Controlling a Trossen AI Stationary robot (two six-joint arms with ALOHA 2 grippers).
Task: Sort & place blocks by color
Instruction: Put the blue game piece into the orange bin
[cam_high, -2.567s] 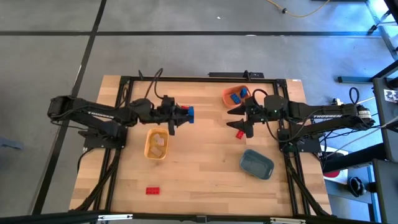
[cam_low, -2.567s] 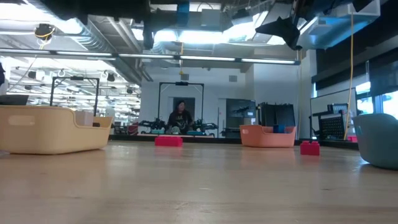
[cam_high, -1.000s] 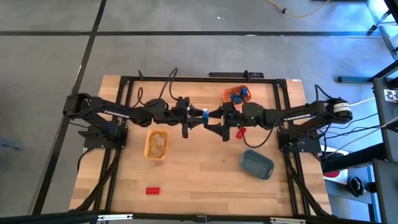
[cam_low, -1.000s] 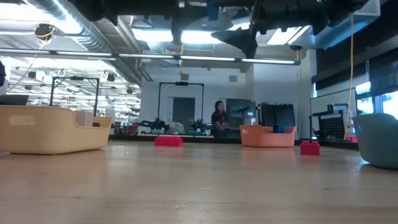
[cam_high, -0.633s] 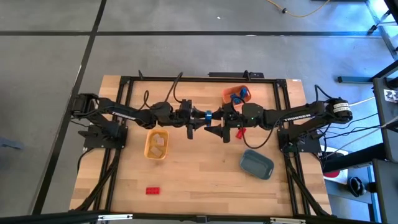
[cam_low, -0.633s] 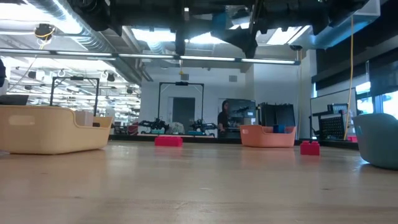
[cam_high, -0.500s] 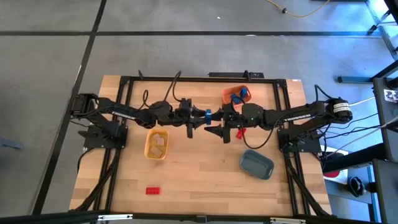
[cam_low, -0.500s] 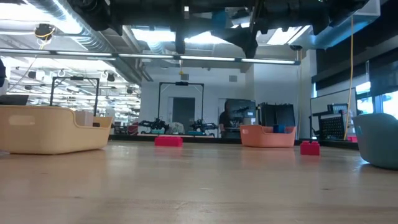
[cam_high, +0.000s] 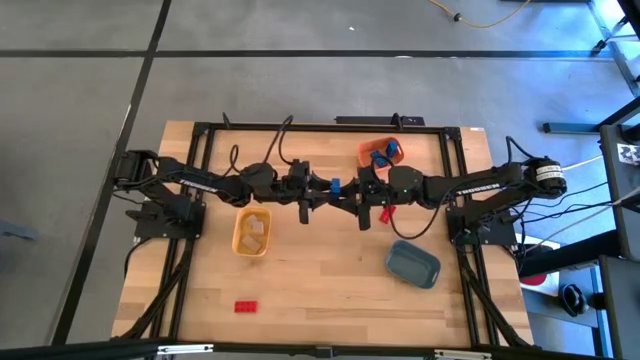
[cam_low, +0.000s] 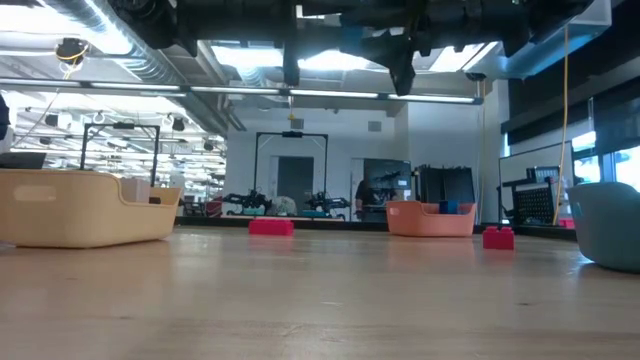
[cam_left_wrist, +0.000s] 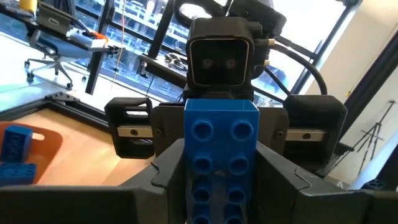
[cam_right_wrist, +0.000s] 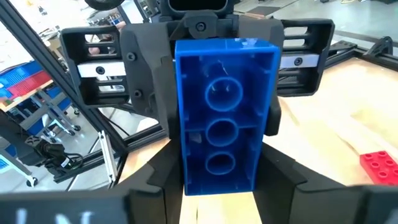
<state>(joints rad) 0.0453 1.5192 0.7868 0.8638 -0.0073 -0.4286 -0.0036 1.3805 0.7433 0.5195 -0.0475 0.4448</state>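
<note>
Wood-plank worktop (cam_high: 320, 270) on grey floor, black frame round it. High view: left claw (cam_high: 322, 188) and right claw (cam_high: 343, 193) meet mid-worktop, both clamped on the same blue block (cam_high: 334, 185); a second ago the right claw's fingers were spread wide. Yellow tray (cam_high: 251, 231) with beige blocks, orange tray (cam_high: 372, 153) with blue blocks, slate tray (cam_high: 413, 263), red block (cam_high: 246, 306) near the front edge, another red block (cam_high: 385, 214) beside the right arm. "TROSSEN" readable on the arms.

Low view: open lab behind, ceiling lights, a person far off; arms overhead, trays and two red blocks on the worktop.

Left wrist view: blue block studs facing the camera, between fingers (cam_left_wrist: 169, 168).

Right wrist view: block's hollow underside, lab floor and worktop behind.
</note>
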